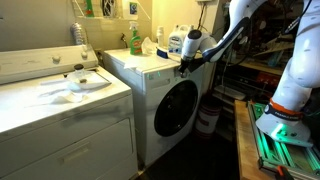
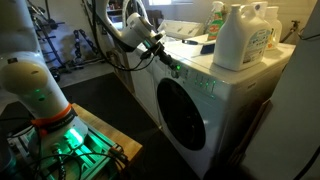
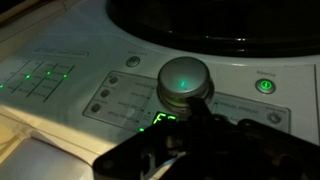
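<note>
My gripper (image 3: 197, 108) is at the control panel of a white front-loading washer (image 1: 150, 80). In the wrist view its dark fingers look shut together, and their tip touches the lower right edge of the round silver dial (image 3: 182, 78). A green digital display (image 3: 165, 122) glows just below the dial. A lit green power button (image 3: 265, 86) is to the right. In both exterior views the gripper (image 1: 184, 66) (image 2: 170, 68) presses against the panel above the round dark door (image 1: 176, 107) (image 2: 185, 115).
Detergent bottles (image 2: 240, 35) (image 1: 135, 40) stand on top of the washer. A white top-loading machine (image 1: 60, 90) stands beside it. My base (image 2: 40, 100) sits on a wooden platform with green lights (image 1: 285, 140). Clutter and shelving fill the background.
</note>
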{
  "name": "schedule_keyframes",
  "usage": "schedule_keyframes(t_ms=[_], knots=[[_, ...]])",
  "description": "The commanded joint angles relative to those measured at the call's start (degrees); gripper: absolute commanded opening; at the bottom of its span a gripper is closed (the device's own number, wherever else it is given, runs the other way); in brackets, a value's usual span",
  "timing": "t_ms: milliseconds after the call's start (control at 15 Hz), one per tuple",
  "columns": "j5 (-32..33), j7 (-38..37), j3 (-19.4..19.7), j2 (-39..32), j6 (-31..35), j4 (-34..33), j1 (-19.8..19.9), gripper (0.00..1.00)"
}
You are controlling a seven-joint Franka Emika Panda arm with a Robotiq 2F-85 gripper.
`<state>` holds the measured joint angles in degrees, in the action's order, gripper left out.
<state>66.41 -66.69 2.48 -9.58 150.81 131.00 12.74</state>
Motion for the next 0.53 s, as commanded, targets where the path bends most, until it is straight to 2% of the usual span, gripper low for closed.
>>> schedule_keyframes(t_ms=[0, 467], knots=[[-1.87, 1.13, 3.30, -2.67, -3.58, -1.63, -2.13, 0.00], [-6.62, 3.53, 4.18, -4.52, -11.54, -3.78, -4.76, 0.01]])
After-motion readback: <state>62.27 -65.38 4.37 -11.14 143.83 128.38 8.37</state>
